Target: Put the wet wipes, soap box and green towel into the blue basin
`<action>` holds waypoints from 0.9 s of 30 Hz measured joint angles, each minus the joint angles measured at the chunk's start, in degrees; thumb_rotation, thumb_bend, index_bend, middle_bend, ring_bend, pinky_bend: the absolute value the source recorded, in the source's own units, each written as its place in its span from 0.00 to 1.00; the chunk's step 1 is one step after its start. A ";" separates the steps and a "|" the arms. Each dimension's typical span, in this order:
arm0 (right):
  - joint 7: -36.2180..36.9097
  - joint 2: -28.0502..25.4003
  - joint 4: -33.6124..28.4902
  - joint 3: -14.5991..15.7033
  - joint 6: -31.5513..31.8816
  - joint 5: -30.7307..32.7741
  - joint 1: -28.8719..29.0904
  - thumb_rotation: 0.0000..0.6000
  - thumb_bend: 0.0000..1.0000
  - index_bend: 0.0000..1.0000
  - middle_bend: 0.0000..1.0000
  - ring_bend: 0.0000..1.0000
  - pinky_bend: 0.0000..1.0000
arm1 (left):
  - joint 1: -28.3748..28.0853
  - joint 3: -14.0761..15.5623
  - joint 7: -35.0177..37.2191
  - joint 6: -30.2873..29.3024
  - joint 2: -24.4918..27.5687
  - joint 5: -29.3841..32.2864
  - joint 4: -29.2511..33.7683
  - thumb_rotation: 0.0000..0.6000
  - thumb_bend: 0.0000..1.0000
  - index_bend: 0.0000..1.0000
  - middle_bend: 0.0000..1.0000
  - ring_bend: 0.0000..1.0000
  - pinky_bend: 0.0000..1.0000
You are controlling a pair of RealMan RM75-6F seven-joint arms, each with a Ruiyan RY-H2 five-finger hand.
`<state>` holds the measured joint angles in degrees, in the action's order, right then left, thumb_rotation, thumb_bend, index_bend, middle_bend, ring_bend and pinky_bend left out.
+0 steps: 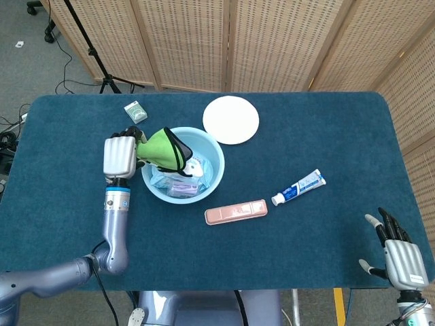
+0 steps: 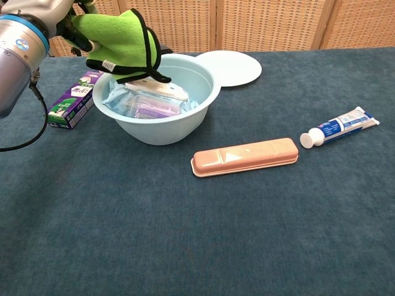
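My left hand [image 1: 122, 153] holds the green towel [image 1: 163, 148] by one end, and the cloth drapes over the left rim of the blue basin [image 1: 212, 157]. In the chest view the towel [image 2: 120, 38] hangs above the basin [image 2: 179, 120], partly over the wet wipes pack [image 2: 151, 102] lying inside. A white soap box [image 1: 196, 166] also lies in the basin beside the wipes [image 1: 178, 187]. My right hand [image 1: 397, 251] hovers open at the table's front right corner, far from everything.
A white plate [image 1: 231, 119] sits just behind the basin. A pink case [image 1: 236, 212] and a toothpaste tube [image 1: 299, 187] lie to the basin's front right. A small green box [image 1: 135, 111] stands behind my left hand. The table is covered in dark teal cloth.
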<state>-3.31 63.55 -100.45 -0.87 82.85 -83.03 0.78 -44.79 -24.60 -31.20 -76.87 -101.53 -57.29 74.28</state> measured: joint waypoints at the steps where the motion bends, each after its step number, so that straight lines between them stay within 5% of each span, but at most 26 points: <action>1: 0.09 0.02 0.12 -0.09 -0.14 0.22 0.05 1.00 0.18 0.14 0.00 0.00 0.17 | -0.42 -0.27 0.16 0.12 -0.34 0.02 -0.55 1.00 0.41 0.80 0.43 0.48 0.47; 5: 0.50 0.05 0.53 -0.49 -0.52 0.99 0.22 1.00 0.18 0.14 0.00 0.00 0.17 | -1.66 -0.90 1.17 0.95 -1.37 -0.08 -1.95 1.00 0.40 0.79 0.40 0.47 0.47; 8: 0.78 0.03 0.70 -0.70 -0.43 1.20 0.19 1.00 0.18 0.14 0.00 0.00 0.17 | -1.79 -0.67 1.93 2.43 -1.40 0.14 -1.65 1.00 0.35 0.69 0.25 0.39 0.47; 12: 0.97 0.01 0.75 -0.69 -0.28 0.97 0.14 1.00 0.18 0.14 0.00 0.00 0.17 | -1.60 0.07 2.55 6.36 -0.17 1.68 0.75 1.00 0.26 0.44 0.03 0.15 0.36; 15: 1.09 0.03 0.77 -0.68 -0.21 0.83 0.11 1.00 0.18 0.14 0.00 0.00 0.17 | -1.36 0.43 2.36 9.72 1.67 4.34 3.60 1.00 0.22 0.15 0.00 0.00 0.16; 17: 1.13 0.05 0.79 -0.67 -0.17 0.75 0.10 1.00 0.18 0.14 0.00 0.00 0.17 | -1.27 0.60 2.02 11.58 3.13 6.21 5.42 1.00 0.21 0.03 0.00 0.00 0.09; 27: 1.02 0.26 1.01 -0.73 -0.21 0.78 0.11 1.00 0.18 0.14 0.00 0.00 0.17 | -1.44 1.39 1.23 13.84 6.81 10.06 8.47 1.00 0.18 0.00 0.00 0.00 0.00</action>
<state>-2.29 63.81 -99.44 -1.60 82.64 -82.25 0.88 -46.23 -23.21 -29.96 -63.03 -94.71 -47.23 82.76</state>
